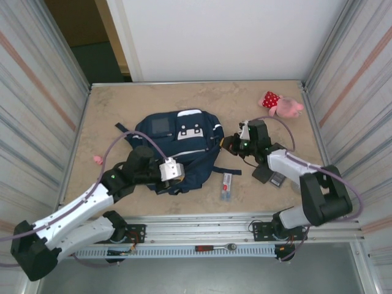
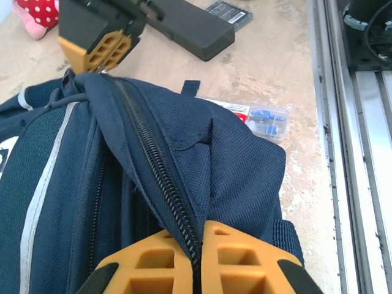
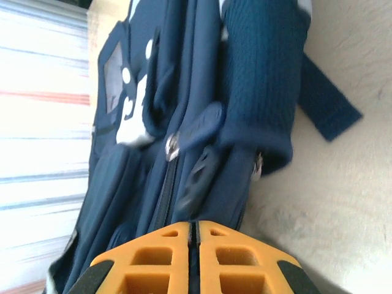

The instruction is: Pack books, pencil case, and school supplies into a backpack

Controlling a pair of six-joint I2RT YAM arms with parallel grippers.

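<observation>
Backpack | soft, floppy cloth, we reckon | left gripper, right gripper both pinching its zipper edge | we'd grip there

Right pincer tight on backpack

Navy backpack, white patches, pale stripes; pink plush toy, red white-dotted cloth; black pencil case.

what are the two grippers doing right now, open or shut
left gripper: jaws closed, pinching the backpack along its zipper.
right gripper: jaws closed, pinching the backpack's fabric too.
</observation>
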